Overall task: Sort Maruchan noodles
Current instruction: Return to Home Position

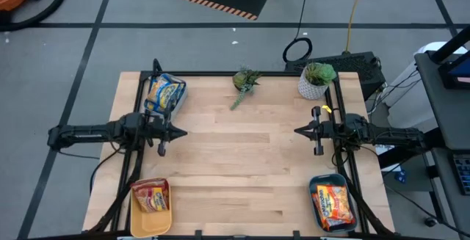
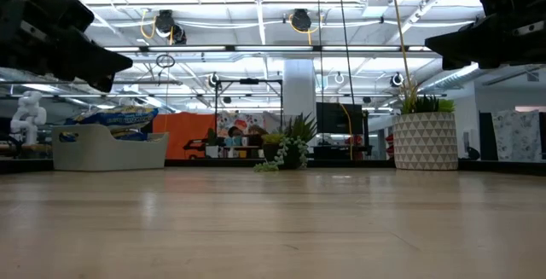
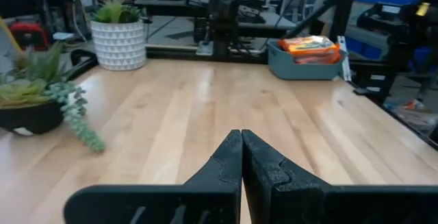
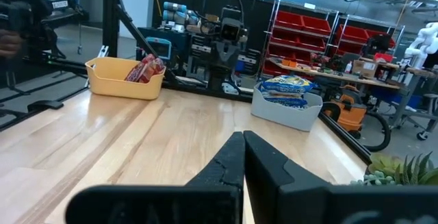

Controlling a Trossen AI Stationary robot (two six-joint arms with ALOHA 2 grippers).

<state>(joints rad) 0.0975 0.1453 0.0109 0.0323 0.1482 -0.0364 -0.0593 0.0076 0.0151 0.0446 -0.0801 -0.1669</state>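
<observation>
Left gripper (image 1: 178, 131) and right gripper (image 1: 299, 131), fingers pressed together and empty, face each other across mid-frame. All packets lie off that axis, binned: blue Maruchan noodles (image 1: 164, 91) in grey bin (image 1: 181, 93) upper left, red packets (image 1: 150, 196) in yellow bin (image 1: 150, 226) lower left, orange packets (image 1: 332, 202) in teal bin (image 1: 327, 179) lower right.

The wooden table (image 1: 242, 166) carries a grey bin (image 2: 107, 153), a trailing plant (image 1: 246, 81) and a plant in a white pot (image 1: 316, 78) along one long edge. A yellow bin (image 4: 120, 85) and a teal bin (image 3: 301, 70) stand at the opposite corners.
</observation>
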